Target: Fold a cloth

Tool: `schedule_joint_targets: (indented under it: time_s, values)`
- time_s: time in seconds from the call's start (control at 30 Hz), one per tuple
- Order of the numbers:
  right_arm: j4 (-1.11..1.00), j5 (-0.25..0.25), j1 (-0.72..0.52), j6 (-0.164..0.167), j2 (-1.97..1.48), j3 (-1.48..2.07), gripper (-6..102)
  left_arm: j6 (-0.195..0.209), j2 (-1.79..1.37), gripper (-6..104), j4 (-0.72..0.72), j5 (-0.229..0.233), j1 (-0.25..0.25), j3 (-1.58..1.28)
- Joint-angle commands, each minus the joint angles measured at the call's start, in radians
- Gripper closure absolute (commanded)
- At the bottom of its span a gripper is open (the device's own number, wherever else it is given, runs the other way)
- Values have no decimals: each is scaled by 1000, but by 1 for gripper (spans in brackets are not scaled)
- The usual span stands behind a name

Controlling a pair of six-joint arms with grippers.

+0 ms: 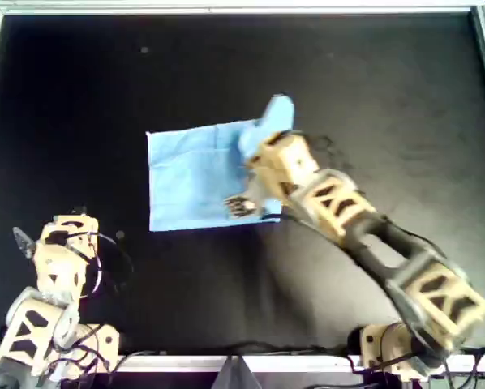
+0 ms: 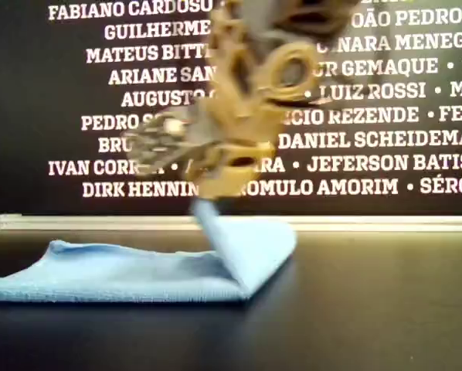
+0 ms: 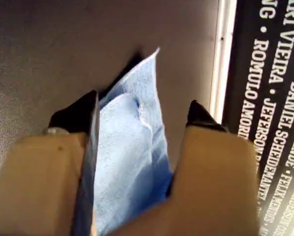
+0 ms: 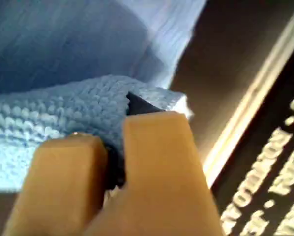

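Cloth: the thin light-blue fabric cloth point(image 1: 194, 182) lies near the middle of the matte black table point(image 1: 105, 97). Most of it is flat. Its edge toward 3 o'clock in the overhead view is lifted, with a corner peaking toward 1 o'clock.

Working arm: a tan six-joint arm point(image 1: 340, 211) reaches in from 5 o'clock in the overhead view and holds that raised edge. The exterior view shows the edge curling up off the table in front of the white-lettered black banner point(image 2: 370, 139).

Resting arm: a second tan arm point(image 1: 56, 267) sits at 8 o'clock in the overhead view, well apart from the cloth.

Which arm: only the second wrist view shows cloth at the jaws, so the working arm is the right.

Left gripper point(image 3: 142, 113): its fingers stand apart with nothing between them.

Right gripper point(image 4: 117, 128): clenched on a hemmed edge of the cloth.

Step in hand: probably carrying the lifted edge over toward 9 o'clock to halve the cloth.

Doing it well: keep the edge high enough to clear the flat part. Travel straight across so the hems line up. Lower it onto the far hem before letting go. A slow carry should keep the flat half from dragging.
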State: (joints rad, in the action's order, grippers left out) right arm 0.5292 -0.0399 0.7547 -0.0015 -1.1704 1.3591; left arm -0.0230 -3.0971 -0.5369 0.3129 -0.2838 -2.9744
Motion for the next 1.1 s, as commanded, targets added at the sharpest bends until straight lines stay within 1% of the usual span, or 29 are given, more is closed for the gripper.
schedule_joint_targets:
  time_s: [0.0, 0.07, 0.4, 0.6, 0.67, 0.8, 0.83, 0.9, 0.93, 0.97, 1.07]
  values:
    - [-29, 3, 63, -3, 38, -218, 94, -8, -12, 34, 17, 11, 17, 14]
    - [-29, 9, 86, -3, 94, -302, 94, -8, -12, 34, 17, 11, 17, 14]
    - [-29, 9, 179, -3, 333, -647, 94, -8, -12, 34, 17, 11, 17, 12]
    - [-29, 9, 245, -3, 449, -747, 93, -8, -12, 34, 17, 11, 17, 9]
    - [-29, -5, 265, -3, 491, -767, 93, -8, -12, 34, 15, 11, 17, 9]
    - [-29, -6, 273, -3, 546, -795, 92, -8, -12, 34, 15, 11, 17, 9]
    - [-29, -6, 273, -3, 554, -795, 90, -8, -12, 34, 15, 11, 17, 9]
    - [-29, 3, 273, -3, 560, -790, 83, -8, -12, 34, 15, 11, 17, 9]
    - [-29, 8, 273, -2, 549, -773, 77, -8, -12, 34, 15, 11, 17, 9]
    - [-28, -6, 275, -2, 545, -773, 71, -8, -12, 34, 15, 11, 17, 8]
    - [-21, -8, 275, -2, 537, -772, 53, -8, -12, 34, 14, 11, 18, 8]
